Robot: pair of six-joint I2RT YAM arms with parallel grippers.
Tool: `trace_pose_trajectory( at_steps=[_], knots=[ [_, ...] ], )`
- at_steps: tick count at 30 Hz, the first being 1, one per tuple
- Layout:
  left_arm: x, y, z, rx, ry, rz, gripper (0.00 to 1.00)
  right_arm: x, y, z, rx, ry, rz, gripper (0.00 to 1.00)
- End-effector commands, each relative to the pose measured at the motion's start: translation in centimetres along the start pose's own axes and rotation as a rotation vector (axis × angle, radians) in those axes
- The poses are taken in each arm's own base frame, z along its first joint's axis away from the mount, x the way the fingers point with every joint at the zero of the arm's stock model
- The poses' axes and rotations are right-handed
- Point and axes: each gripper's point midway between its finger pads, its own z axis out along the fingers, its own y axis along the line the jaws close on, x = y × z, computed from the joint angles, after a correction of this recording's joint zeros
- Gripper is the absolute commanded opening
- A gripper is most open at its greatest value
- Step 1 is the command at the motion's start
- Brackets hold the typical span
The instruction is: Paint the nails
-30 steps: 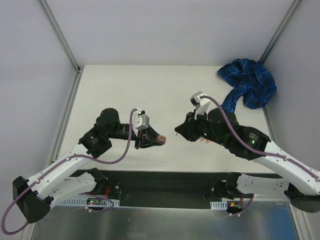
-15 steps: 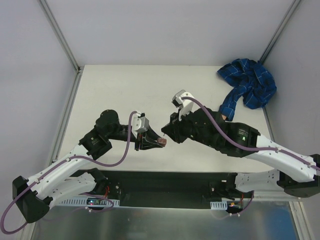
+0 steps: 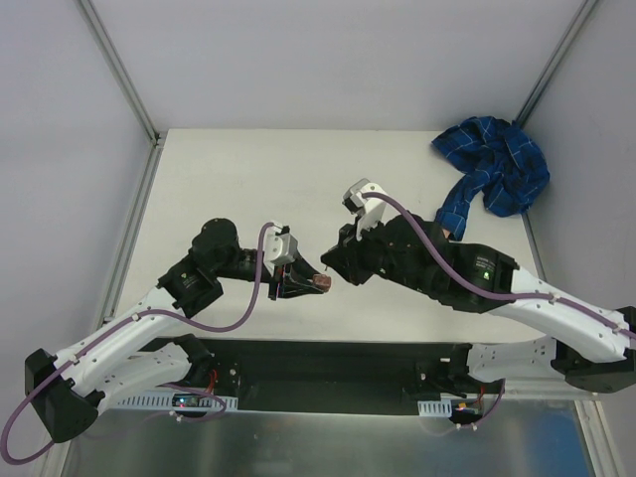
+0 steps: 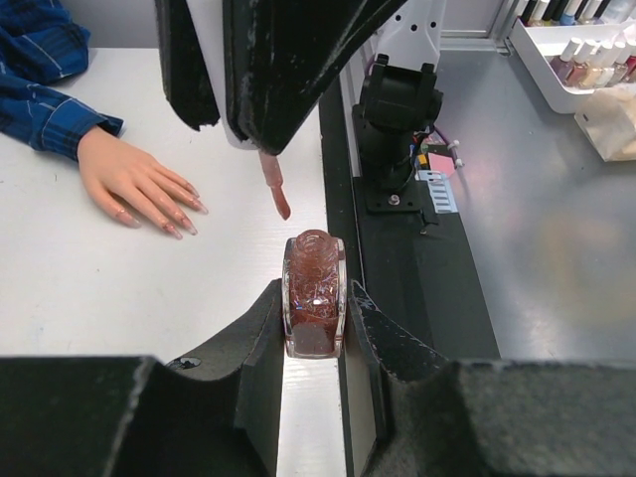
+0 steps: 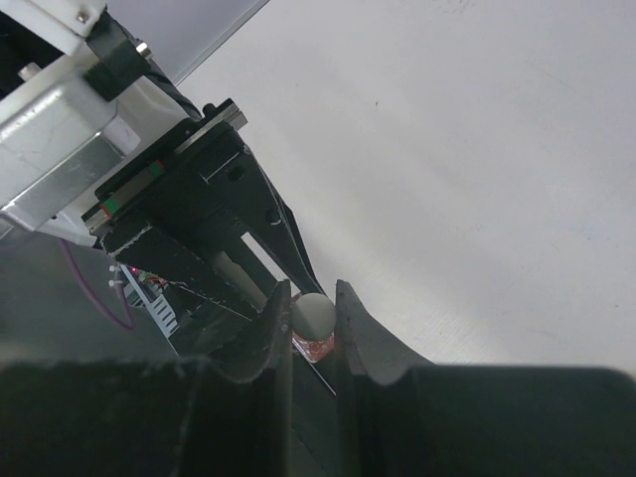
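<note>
Nearest to you, in the left wrist view, your left tool point(image 4: 314, 298) is clamped on the small polish bottle point(image 4: 314, 308), which stands upright with its neck open. Your right tool point(image 5: 312, 292) is pinched narrow on the white cap point(image 5: 313, 316). The brush point(image 4: 277, 196) hangs from it just above the neck and a little beside it.

There are 2 risks here. The tip may meet the rim and not the hole, which would bend the bristles or twist the bottle in the grip. A wet brush may also drop polish on the table point(image 4: 149, 298), because the bottle is held near its edge.

Farther away, the fake hand point(image 4: 134, 179) lies flat on the table, palm down, well apart from the bottle. Its nails point(image 4: 184, 214) are narrow, so a stroke a little off line would smear the skin.

You cannot judge how far the brush stands behind the neck, nor whether any nail has colour. From above, the right arm covers the fake hand and only the plaid sleeve point(image 3: 492, 171) shows. At the far right, a tray point(image 4: 556, 94) of other bottles is cut off.
</note>
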Motion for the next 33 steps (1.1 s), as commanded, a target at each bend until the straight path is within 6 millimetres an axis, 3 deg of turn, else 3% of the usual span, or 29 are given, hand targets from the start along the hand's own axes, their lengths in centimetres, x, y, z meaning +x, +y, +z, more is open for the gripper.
trace_pose_trajectory(
  at_steps=[1, 33],
  knots=[
    [-1.4, 0.1, 0.1, -0.002, -0.03, 0.066, 0.0, -0.1, 0.5, -0.6, -0.035, -0.011, 0.01, 0.01],
    [-1.4, 0.1, 0.2, -0.002, -0.027, 0.059, 0.0, 1.4, 0.7, 0.6, -0.035, 0.028, 0.011, 0.01]
  ],
)
